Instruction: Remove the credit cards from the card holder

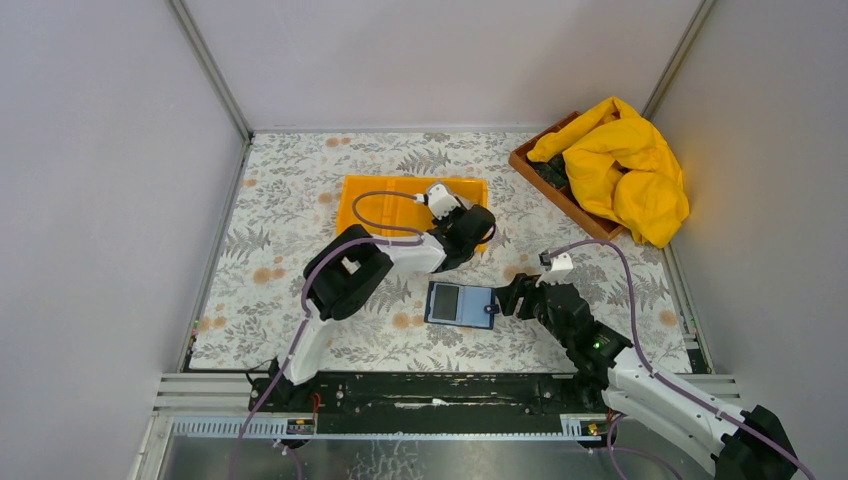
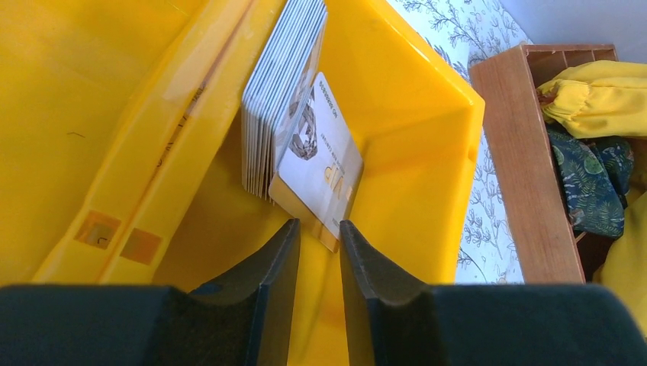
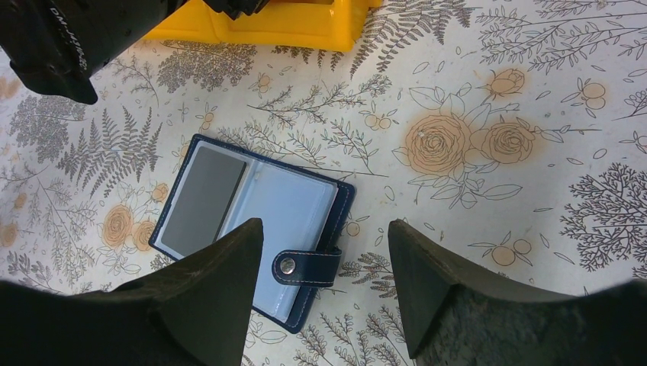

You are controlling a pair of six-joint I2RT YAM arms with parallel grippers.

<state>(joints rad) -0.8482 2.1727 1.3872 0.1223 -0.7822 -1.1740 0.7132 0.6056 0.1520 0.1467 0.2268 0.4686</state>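
Your left fingers (image 2: pixel 284 252) are slightly apart and clamp nothing. They sit in the right end of the orange tray (image 2: pixel 412 114), tips just at a loose card (image 2: pixel 320 168) leaning on the stack of credit cards (image 2: pixel 275 99). Your right fingers (image 3: pixel 229 267) are wide apart above the open card holder (image 3: pixel 297 202), which lies flat on the desk (image 3: pixel 496 91).

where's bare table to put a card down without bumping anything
Free: floral table left of the orange tray, and the strip between tray and wooden box. Crowded: the tray's right compartment, with the card stack and left gripper; around the card holder.

Dark blue card holder (image 1: pixel 460 303), yellow tray (image 1: pixel 365 195)
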